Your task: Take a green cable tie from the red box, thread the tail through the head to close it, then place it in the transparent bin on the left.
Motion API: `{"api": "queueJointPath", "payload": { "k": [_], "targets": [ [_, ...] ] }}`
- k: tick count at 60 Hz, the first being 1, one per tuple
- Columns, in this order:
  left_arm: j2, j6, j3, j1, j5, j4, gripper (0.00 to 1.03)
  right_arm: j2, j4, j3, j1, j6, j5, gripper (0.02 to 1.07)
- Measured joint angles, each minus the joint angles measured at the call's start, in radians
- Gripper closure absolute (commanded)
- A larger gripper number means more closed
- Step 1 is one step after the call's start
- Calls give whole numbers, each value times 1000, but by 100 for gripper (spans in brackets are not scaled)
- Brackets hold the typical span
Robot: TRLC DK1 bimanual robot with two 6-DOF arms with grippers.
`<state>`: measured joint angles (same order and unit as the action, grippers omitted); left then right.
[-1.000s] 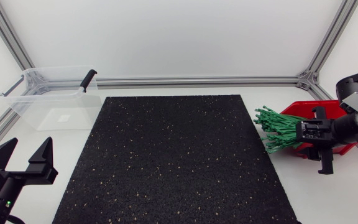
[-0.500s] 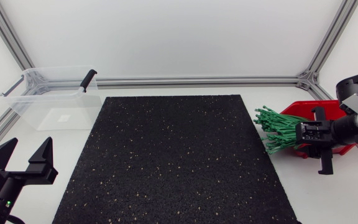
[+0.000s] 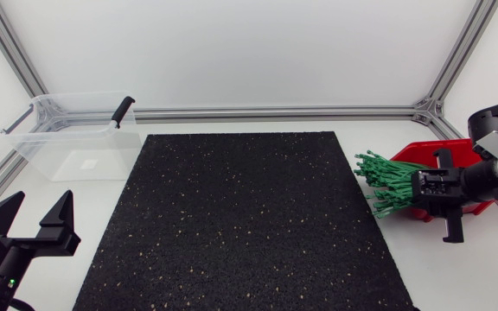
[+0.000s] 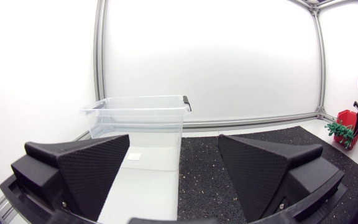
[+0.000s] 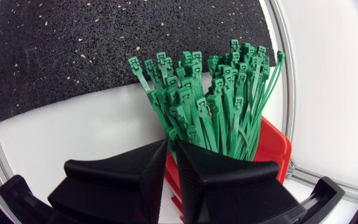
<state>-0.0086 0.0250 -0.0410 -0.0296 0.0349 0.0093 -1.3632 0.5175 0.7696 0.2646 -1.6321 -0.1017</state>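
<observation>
Ties [image 5: 219,106] fanning from the red box [image 5: 275,152] look light, springy, slick; pinch one strap near its head. Right hand [image 5: 171,148] hovers over that box; whether it grips anything, I cannot tell.

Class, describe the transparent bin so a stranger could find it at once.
Start at the big black mat in the middle. Off its far left corner stands the transparent bin. It alone has clear walls and a black handle; the red box sits opposite.
</observation>
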Motion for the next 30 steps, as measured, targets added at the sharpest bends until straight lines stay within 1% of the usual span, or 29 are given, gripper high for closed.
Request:
{"api": "queueJointPath", "payload": {
  "k": [10,30],
  "targets": [
    [0,0,0,0,0,0,4,33,22,-1,0,-4,-6,91],
    [0,0,0,0,0,0,4,77,63,-1,0,-8,-58,91]
  ]
}}
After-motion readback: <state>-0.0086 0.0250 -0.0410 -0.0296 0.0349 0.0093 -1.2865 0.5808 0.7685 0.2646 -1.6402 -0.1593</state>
